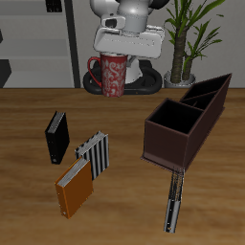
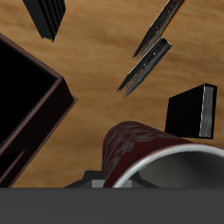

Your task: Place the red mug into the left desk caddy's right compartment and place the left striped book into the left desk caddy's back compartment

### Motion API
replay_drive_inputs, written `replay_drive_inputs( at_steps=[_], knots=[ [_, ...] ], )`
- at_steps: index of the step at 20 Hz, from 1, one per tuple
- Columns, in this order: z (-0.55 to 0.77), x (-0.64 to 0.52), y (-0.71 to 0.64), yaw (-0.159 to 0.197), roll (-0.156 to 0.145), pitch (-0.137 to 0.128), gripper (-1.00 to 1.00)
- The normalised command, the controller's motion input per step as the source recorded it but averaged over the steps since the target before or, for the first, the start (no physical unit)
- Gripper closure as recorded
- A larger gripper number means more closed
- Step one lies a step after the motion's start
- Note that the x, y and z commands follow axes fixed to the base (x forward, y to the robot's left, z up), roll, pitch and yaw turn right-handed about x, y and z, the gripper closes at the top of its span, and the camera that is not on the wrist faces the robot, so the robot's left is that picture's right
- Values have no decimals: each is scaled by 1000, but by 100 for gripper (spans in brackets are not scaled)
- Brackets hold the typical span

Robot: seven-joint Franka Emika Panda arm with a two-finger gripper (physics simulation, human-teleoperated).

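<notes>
The red mug [image 1: 113,75] hangs in the air near the back of the table, and my gripper [image 1: 116,57] is shut on its rim. The wrist view shows the red mug [image 2: 140,150] close up, with its white inside facing the camera. The left desk caddy [image 1: 165,141], a dark brown box, stands apart from the mug toward the table's middle; its dark wall [image 2: 45,107] appears in the wrist view. The caddy's right compartment [image 1: 173,117] is the big square section at its near end. The left striped book [image 1: 173,199], a narrow slab, lies on the table in front of the caddy.
A black book [image 1: 57,137], a broad-barred striped book [image 1: 94,153] and an orange book [image 1: 74,187] stand together toward the front of the table. A potted plant [image 1: 182,57] stands behind the caddy. The black book [image 2: 192,111] shows beyond the mug in the wrist view.
</notes>
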Motion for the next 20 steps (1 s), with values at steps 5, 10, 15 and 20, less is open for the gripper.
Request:
replay_drive_inputs(
  at_steps=[5, 10, 15, 20],
  knots=[
    [231, 112, 359, -43, -4, -7, 100],
    [196, 73, 628, -31, 4, -4, 100],
    [215, 130, 389, -24, 20, 6, 100],
    [118, 224, 281, -24, -28, 12, 100]
  ],
)
